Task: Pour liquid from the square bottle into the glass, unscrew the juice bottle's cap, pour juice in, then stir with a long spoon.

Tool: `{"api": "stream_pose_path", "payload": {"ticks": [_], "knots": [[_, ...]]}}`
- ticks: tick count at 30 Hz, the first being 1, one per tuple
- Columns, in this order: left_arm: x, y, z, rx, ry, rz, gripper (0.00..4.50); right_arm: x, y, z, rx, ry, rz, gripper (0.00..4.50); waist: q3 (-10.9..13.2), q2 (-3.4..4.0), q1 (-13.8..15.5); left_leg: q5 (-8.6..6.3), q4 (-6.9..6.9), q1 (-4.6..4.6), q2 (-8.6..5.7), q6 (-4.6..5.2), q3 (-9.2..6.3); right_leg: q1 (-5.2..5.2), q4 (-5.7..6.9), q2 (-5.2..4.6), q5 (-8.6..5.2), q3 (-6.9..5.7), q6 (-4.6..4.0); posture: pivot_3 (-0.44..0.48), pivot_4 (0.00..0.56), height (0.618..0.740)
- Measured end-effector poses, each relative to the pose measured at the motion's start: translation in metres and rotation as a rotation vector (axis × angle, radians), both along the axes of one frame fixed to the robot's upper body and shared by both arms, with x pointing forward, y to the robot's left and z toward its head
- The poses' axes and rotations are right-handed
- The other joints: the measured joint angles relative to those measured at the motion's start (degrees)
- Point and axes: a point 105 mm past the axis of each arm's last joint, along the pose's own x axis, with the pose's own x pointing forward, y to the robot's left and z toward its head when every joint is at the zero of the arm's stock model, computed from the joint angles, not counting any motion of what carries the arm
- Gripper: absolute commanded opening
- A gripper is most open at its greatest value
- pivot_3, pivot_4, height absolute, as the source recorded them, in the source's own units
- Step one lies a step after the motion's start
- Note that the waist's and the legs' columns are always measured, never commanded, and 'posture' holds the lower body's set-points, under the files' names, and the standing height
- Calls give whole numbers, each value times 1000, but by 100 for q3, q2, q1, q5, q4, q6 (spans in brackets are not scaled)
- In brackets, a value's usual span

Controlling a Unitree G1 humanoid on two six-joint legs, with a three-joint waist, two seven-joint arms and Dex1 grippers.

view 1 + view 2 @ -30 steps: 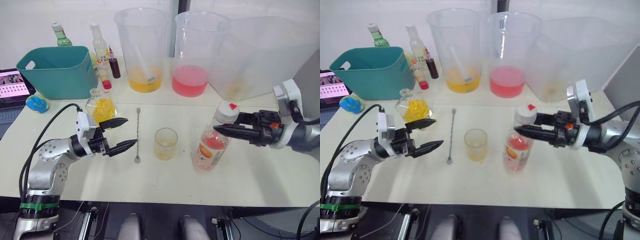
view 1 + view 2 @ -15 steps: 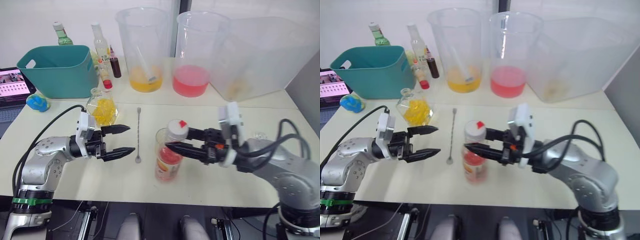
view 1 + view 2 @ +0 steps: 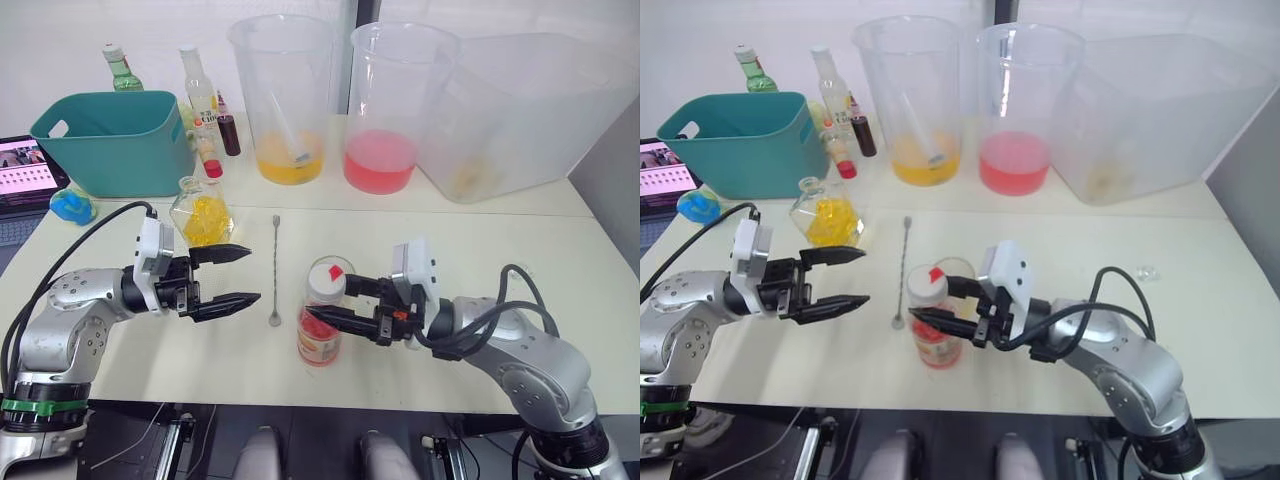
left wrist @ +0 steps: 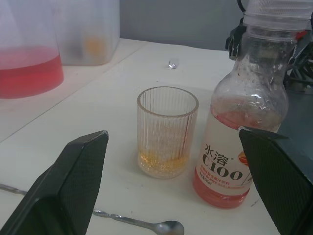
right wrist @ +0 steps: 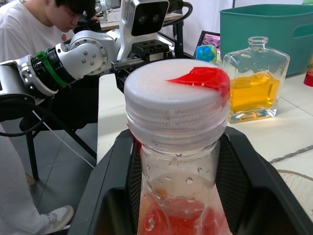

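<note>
Now your right gripper (image 3: 322,304) is clamped on the juice bottle (image 3: 320,325), upright just in front of the glass (image 4: 166,131); your left gripper (image 3: 243,275) hangs spread wide, beside the long spoon (image 3: 275,270).

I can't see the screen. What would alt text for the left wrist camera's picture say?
A ribbed clear glass holding a little yellow liquid stands on a pale table beside a juice bottle with pink-red liquid. The left gripper, fingers open, frames them, and a long spoon lies in front.
</note>
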Motion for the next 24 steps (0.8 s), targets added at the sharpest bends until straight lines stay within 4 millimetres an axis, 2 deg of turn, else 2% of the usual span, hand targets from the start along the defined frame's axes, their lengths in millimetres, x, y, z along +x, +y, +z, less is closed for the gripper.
{"api": "stream_pose_path", "payload": {"ticks": [5,10,14,17,24], "knots": [[-1,3,1,-1,-5,2,4500,-2,-1,0,-8,6,28,4434,0,0,1,0,1,0,-1,0,0,1,-1,0,0,0,0,0,150,728],[-2,6,-2,-1,-5,12,4500,5,-20,-7,-113,16,61,4434,-1,-2,5,0,1,1,-2,0,2,3,-4,-2,0,1,0,0,150,728],[-5,5,-4,4,-3,15,4500,14,-32,1,-166,-7,150,4434,-1,-2,-11,0,0,4,3,0,1,2,-2,2,0,0,-1,0,150,728],[-10,4,-5,10,-6,21,4500,19,-33,8,-182,-39,245,4434,-1,-2,-30,0,-1,5,2,1,2,2,-2,1,0,1,-2,0,150,728],[-27,2,3,6,-14,29,4500,21,-26,5,-222,-73,448,4434,0,-4,15,0,1,3,1,0,1,4,-1,-3,0,-1,-2,0,150,728]]}}
